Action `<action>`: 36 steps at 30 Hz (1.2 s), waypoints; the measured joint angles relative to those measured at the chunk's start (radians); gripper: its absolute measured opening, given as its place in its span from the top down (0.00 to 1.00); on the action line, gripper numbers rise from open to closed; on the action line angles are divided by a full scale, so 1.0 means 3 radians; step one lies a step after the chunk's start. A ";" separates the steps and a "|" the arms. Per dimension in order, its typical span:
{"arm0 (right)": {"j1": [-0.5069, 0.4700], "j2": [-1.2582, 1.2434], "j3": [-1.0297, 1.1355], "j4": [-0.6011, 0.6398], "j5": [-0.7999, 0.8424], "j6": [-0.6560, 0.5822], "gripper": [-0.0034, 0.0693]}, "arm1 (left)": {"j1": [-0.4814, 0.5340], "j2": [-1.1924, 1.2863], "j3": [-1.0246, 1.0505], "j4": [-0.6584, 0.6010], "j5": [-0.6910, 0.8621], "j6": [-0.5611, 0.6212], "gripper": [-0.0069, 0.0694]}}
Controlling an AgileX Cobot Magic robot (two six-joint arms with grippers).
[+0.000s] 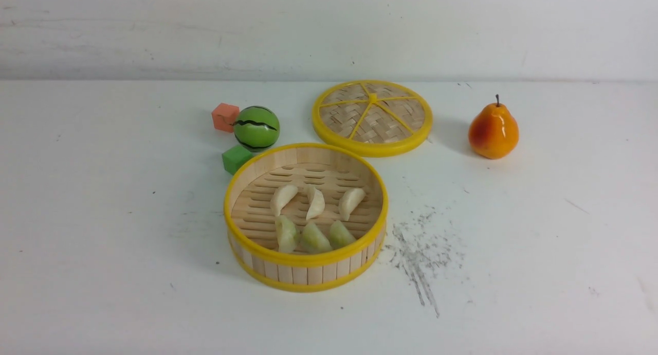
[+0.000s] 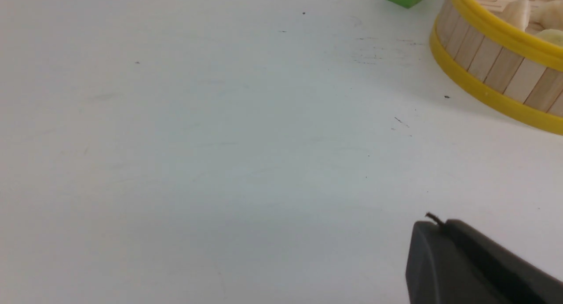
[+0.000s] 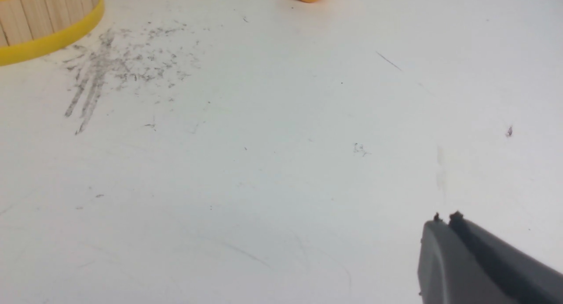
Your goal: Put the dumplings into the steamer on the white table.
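Note:
The steamer (image 1: pixel 306 273) stands mid-table on the white table (image 1: pixel 103 242). Inside it lie six dumplings: three cream-white ones (image 1: pixel 314 201) in the far row and three pale greenish ones (image 1: pixel 313 238) in the near row. Neither arm shows in the front view. My left gripper (image 2: pixel 442 225) is shut and empty, low over bare table, with the steamer's wall (image 2: pixel 492 71) off to one side. My right gripper (image 3: pixel 444 219) is shut and empty over bare table, well away from the steamer's wall (image 3: pixel 39 18).
A flat woven lid with yellow spokes (image 1: pixel 372 117) lies behind the steamer. A watermelon ball (image 1: pixel 256 128), an orange block (image 1: pixel 225 117) and a green block (image 1: pixel 236 159) sit at the steamer's far left. A pear (image 1: pixel 493 131) stands at the right. Grey scuff marks (image 1: pixel 419 252) lie right of the steamer.

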 joint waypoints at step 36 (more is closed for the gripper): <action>0.0000 0.0000 0.0000 0.0000 0.0000 0.0000 0.89 | 0.0000 0.0000 0.0000 -0.0010 -0.0003 0.0000 0.91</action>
